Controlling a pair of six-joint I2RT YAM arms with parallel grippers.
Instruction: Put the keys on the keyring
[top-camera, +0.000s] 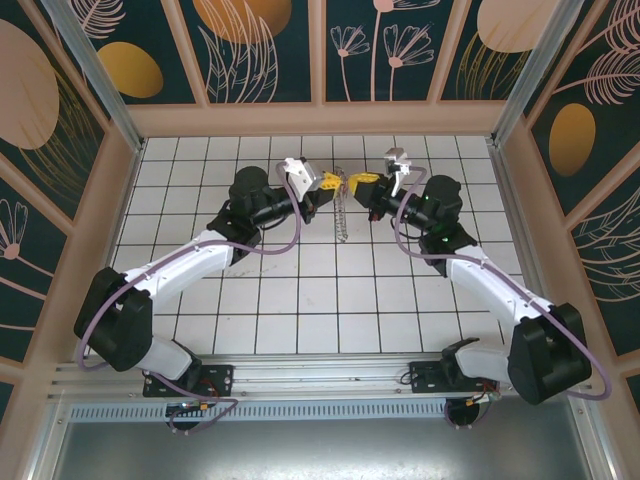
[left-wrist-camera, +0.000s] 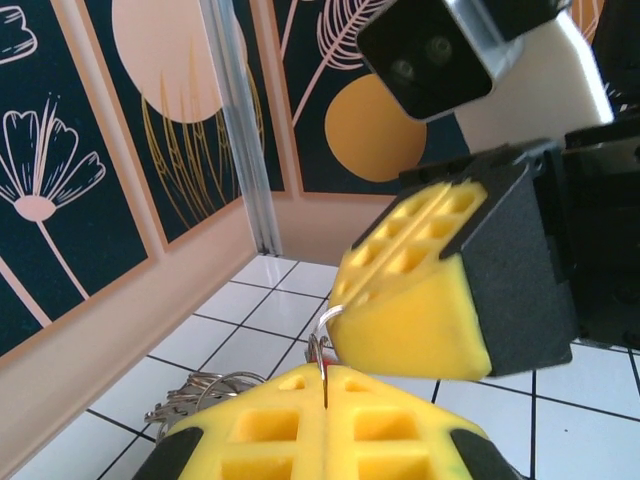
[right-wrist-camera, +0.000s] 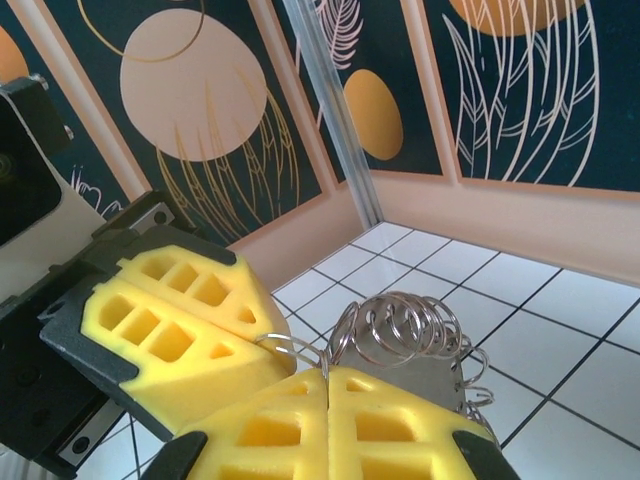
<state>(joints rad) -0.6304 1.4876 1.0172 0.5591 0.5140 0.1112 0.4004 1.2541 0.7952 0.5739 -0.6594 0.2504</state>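
Left gripper (top-camera: 330, 182) and right gripper (top-camera: 363, 180) each pinch the keyring (top-camera: 343, 215), fingertips close together above the tiled table (top-camera: 300, 300).

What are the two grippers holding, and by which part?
The keyring: left gripper and right gripper each pinch one of its thin wire rings.

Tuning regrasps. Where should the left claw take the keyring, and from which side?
Likely the bare wire loop jutting from the shut right claw, coming in from the left arm's side and closing square across the wire; the left claw is pinched there now. The rest of the keyring is a loose bunch of small rings, poor for a firm pinch.
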